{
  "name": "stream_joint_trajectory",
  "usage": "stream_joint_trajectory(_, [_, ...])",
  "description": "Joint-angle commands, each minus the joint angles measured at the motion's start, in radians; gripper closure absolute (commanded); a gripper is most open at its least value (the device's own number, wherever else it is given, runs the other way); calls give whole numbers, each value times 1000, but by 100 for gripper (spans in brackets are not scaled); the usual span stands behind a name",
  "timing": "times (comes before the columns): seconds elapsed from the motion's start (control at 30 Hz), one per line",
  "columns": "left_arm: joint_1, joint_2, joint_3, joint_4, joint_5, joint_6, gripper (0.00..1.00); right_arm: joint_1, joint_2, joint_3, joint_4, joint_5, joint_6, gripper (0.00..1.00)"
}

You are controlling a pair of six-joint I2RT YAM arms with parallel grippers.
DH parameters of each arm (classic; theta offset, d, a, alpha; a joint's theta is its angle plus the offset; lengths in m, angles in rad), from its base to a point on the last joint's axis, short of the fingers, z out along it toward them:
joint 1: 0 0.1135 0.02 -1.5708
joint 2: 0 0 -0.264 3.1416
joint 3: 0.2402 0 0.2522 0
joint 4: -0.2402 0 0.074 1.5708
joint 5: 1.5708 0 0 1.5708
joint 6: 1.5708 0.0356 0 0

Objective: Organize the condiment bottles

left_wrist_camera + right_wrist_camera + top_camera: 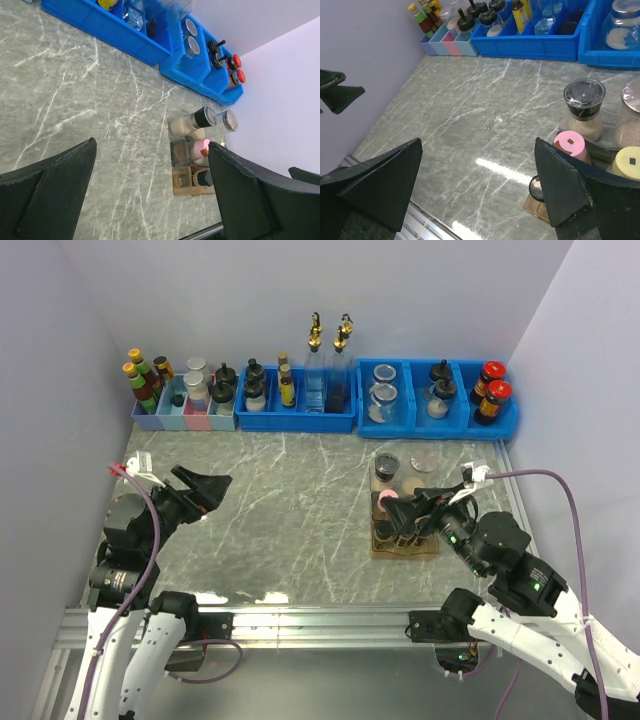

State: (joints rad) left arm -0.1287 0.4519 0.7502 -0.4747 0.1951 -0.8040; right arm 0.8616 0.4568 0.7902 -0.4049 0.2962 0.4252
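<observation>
Several small spice jars stand together in a clear and amber rack (410,548) at the right of the table. Among them are a black-lidded jar (386,468) (583,107) (204,116), a wider clear-lidded jar (425,460) (229,120), a pink-lidded jar (384,502) (569,144) (201,147), a pale-yellow-lidded jar (631,162) and a low black-lidded jar (202,178) (536,188). My right gripper (420,510) (477,185) is open and empty, just beside and over the rack's near side. My left gripper (205,488) (150,192) is open and empty, far left of the jars.
Blue bins (300,415) (440,420) line the back wall, holding more jars, tall gold-spouted bottles (315,360) and red-capped sauce bottles (490,390). Pastel bins (185,418) with small bottles stand at the back left. Walls close both sides. A metal rail (300,620) runs along the near edge.
</observation>
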Motion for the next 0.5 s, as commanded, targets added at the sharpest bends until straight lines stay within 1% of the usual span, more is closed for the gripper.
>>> stream_joint_trajectory(0.0, [-2, 5, 26, 50, 29, 31, 1, 4, -32, -11, 37, 9, -13, 0])
stream_joint_trajectory(0.2, [-2, 1, 35, 56, 43, 43, 1, 2, -76, -11, 20, 3, -11, 0])
stream_joint_trajectory(0.47, [-2, -12, 29, 58, 44, 45, 1, 4, -83, -8, -35, 70, 24, 0])
